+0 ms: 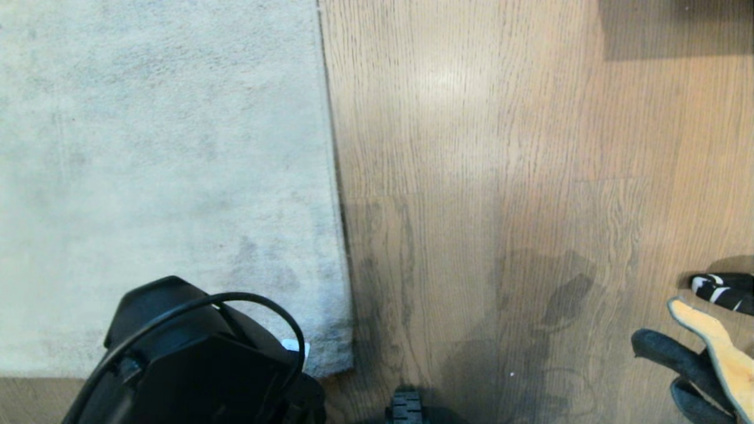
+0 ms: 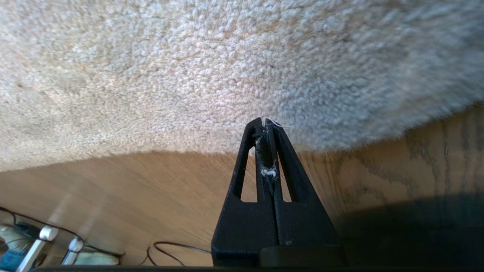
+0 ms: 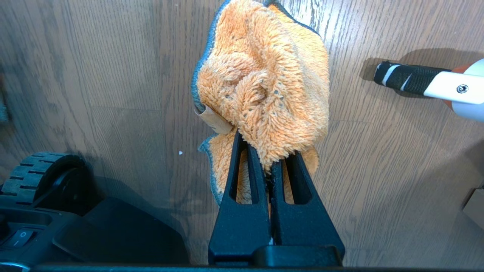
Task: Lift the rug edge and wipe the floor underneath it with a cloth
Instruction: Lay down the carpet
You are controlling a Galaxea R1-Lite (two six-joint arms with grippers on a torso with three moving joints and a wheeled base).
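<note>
1. Since my left gripper (image 2: 265, 121) hangs over the rug's near corner with its jaws pressed together and nothing but lint between them, I judge the step in hand to be taking hold of the rug edge (image 1: 337, 176); none of it is lifted yet.
2. To do it well I would part the fingers first, come in low from the bare floor (image 1: 500, 176) on the right, slide one finger under the edge and pinch pile and backing together near the corner (image 1: 344, 365).
3. I would then raise it only far enough to open a gap, peeling toward the left so the rug folds rather than drags.
4. At near right, my right gripper (image 3: 269, 166) is clamped on the cloth (image 3: 264, 79), which hangs in a bunch high above the floor, well apart from the rug. It should sweep in under the raised edge only once that edge is steady.
5. Farther right, a black-and-white handle (image 3: 408, 77) lies on the floor; I would keep the cloth arm wide of it.
6. I can read no brand, label or writing anywhere; the tag (image 3: 211, 119) on the cloth looks blank.
</note>
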